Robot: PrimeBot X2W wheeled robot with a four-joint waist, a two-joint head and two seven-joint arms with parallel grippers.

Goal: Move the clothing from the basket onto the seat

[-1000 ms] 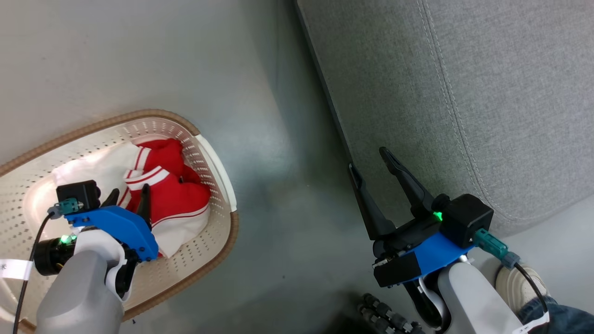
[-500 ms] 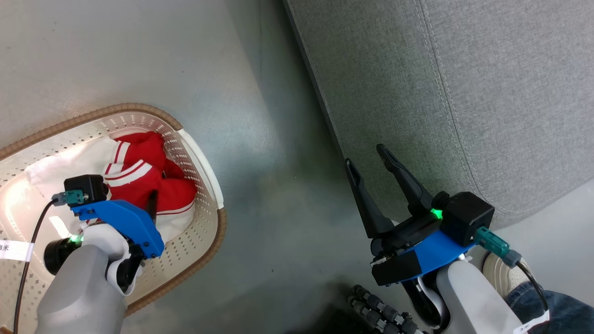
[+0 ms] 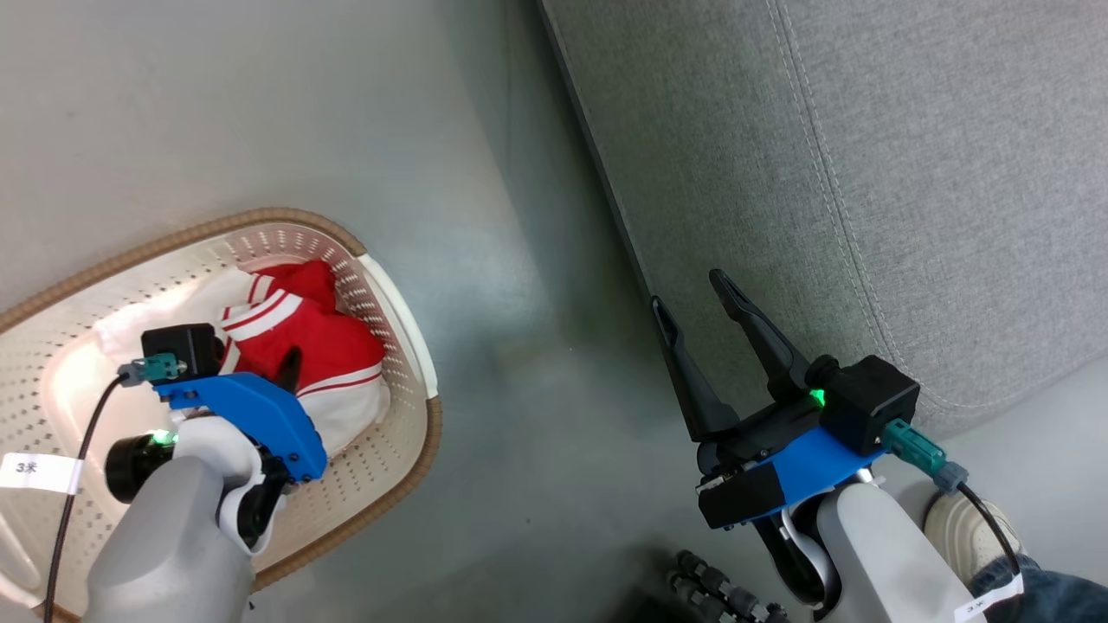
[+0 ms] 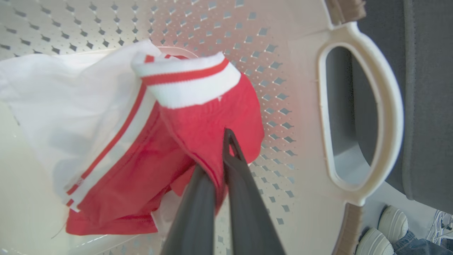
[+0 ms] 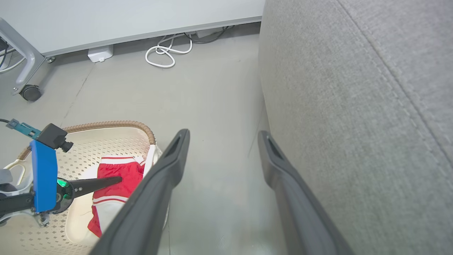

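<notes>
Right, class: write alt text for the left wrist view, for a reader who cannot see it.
The left gripper is shut on red, white-edged clothing inside the cream perforated basket. A person's white shoes show beyond it.

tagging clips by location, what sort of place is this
Likely a lab room staged as a living area: large grey fabric sofa cushion, cream perforated plastic laundry basket, smooth grey floor with a loose white cable by the wall.

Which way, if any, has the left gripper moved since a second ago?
Yes. In the head view the left gripper has edged right, toward the handle side of the basket, jaws shut on the clothing.
</notes>
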